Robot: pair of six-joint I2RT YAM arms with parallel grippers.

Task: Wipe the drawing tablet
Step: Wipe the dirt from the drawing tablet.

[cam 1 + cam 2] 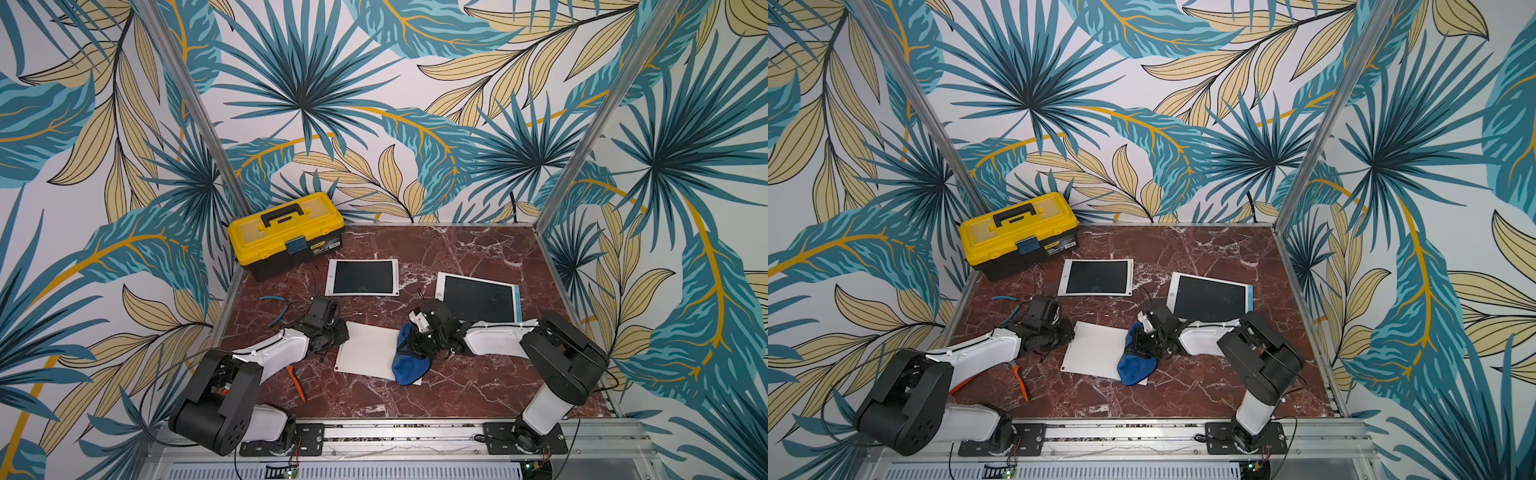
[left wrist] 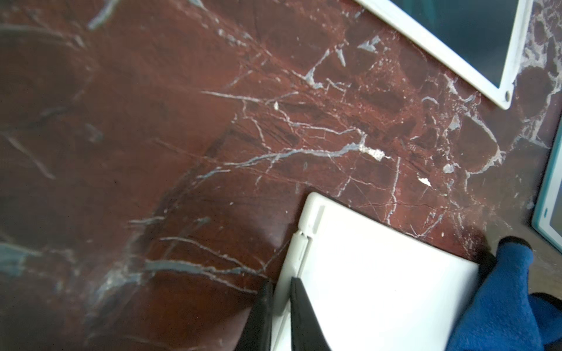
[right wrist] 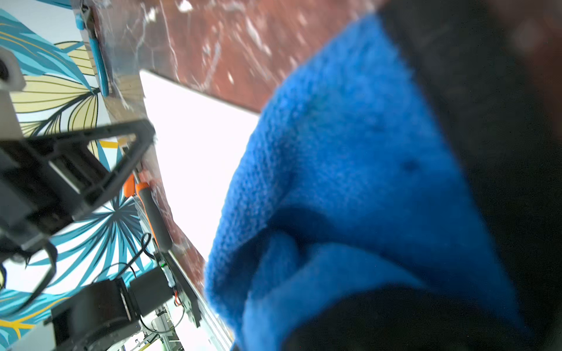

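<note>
left wrist: left gripper [image 2: 281, 284] pinches white tablet [image 2: 380, 282] edge, marble [image 2: 182, 121] beyond; right gripper [image 1: 412, 343] clenches blue cloth [image 1: 409, 368].

Blue cloth [image 1: 409, 365] atop seemingly face-down tablet [image 1: 370, 349]

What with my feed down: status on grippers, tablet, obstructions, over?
Left gripper shut on white tablet edge. Right gripper shut on blue cloth, cloth lying on the tablet. Orange pliers alongside, off the tablet.

A red-brown marble tabletop [image 1: 457, 395] bears a yellow plastic toolbox [image 1: 286, 232]; a white-framed dark-screened tablet [image 1: 362, 277]; a blue-edged dark-screened tablet [image 1: 478, 299]; a blank white tablet [image 1: 370, 349]; blue-handled pliers [image 1: 276, 305]; orange-handled pliers [image 1: 297, 380].
</note>
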